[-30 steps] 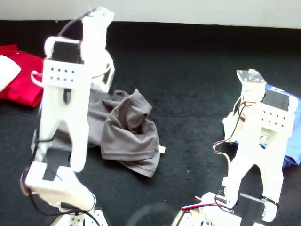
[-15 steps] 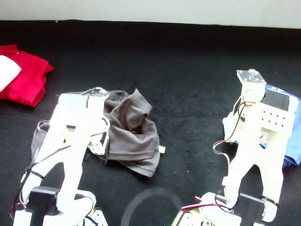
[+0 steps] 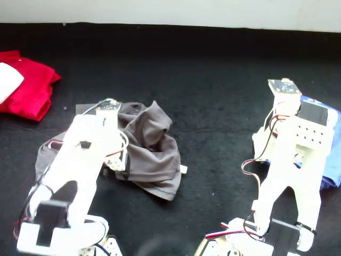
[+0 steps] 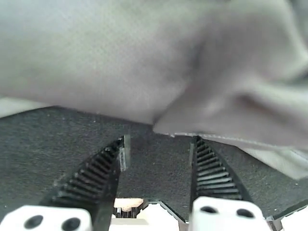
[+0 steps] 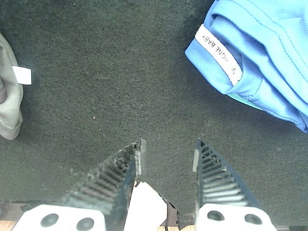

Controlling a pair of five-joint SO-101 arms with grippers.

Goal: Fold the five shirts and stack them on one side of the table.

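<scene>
A crumpled grey shirt lies left of the table's middle. My left arm is bent low over its near left side. In the left wrist view my left gripper is open just above the black cloth, with a folded edge of the grey shirt right at its fingertips and nothing between them. My right gripper hangs open over bare table, the blue shirt lying ahead of it to one side. A folded red shirt lies at the far left.
A white piece of cloth lies on the red shirt at the left edge. The blue shirt is partly hidden behind the right arm. The table is covered in black cloth, with a pale wall behind it.
My left arm has swung down from standing tall to crouching low at the grey shirt's near left edge. The right arm and the shirts have kept still.
</scene>
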